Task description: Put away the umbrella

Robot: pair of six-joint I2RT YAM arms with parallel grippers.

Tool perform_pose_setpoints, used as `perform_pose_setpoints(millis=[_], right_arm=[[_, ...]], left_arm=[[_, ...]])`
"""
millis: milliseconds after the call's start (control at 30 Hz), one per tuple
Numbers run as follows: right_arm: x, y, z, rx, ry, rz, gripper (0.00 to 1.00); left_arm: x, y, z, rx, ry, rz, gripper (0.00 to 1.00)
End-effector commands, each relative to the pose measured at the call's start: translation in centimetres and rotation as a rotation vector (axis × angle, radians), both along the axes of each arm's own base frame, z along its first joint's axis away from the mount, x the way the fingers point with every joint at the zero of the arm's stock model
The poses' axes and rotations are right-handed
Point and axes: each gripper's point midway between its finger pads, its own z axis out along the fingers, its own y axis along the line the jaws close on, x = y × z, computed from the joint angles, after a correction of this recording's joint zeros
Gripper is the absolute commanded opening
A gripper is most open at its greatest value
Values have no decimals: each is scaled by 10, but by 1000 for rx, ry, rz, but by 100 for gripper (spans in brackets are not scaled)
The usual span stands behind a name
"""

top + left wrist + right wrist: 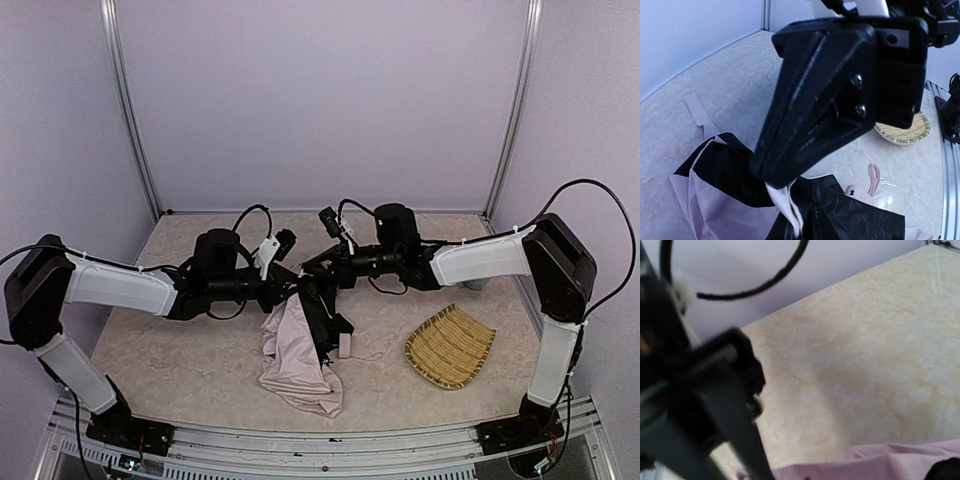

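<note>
The umbrella (295, 360) lies half collapsed in the middle of the table, pale pink fabric (715, 210) outside and black lining (850, 220) inside. Its small pink handle (345, 345) rests on the table beside it. Both arms meet over its upper end. In the left wrist view my right gripper (771, 176) fills the middle, its fingers pressed together on a fold of pink fabric that hangs out of the tip. My left gripper (291, 287) sits against the same bunch of fabric, and its own fingers do not show clearly. The right wrist view shows my left gripper large at the left and pink fabric (880, 462) at the bottom.
A woven straw tray (450, 345) lies on the table to the right of the umbrella, also seen in the left wrist view (905, 132). Pale walls close in the back and both sides. A metal rail (320, 440) runs along the near edge.
</note>
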Motion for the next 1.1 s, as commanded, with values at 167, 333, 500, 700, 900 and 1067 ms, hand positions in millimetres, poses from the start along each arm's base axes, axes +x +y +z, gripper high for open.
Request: perform_pose_setpoints(millis=[167, 333, 500, 700, 900, 1067], right_arm=[[31, -14, -32, -63, 64, -67, 0], [41, -32, -38, -125, 61, -165, 21], [22, -51, -21, -197, -78, -184, 40], [-76, -31, -10, -275, -449, 57, 68], [-117, 2, -67, -485, -651, 219, 98], [-94, 17, -90, -616, -673, 186, 83]], left_arm=[[75, 6, -66, 107, 160, 129, 0], [85, 7, -128, 222, 271, 155, 0], [69, 9, -145, 225, 303, 134, 0], [58, 10, -150, 233, 295, 125, 0], [57, 10, -154, 235, 308, 124, 0], [53, 14, -153, 247, 303, 128, 0]])
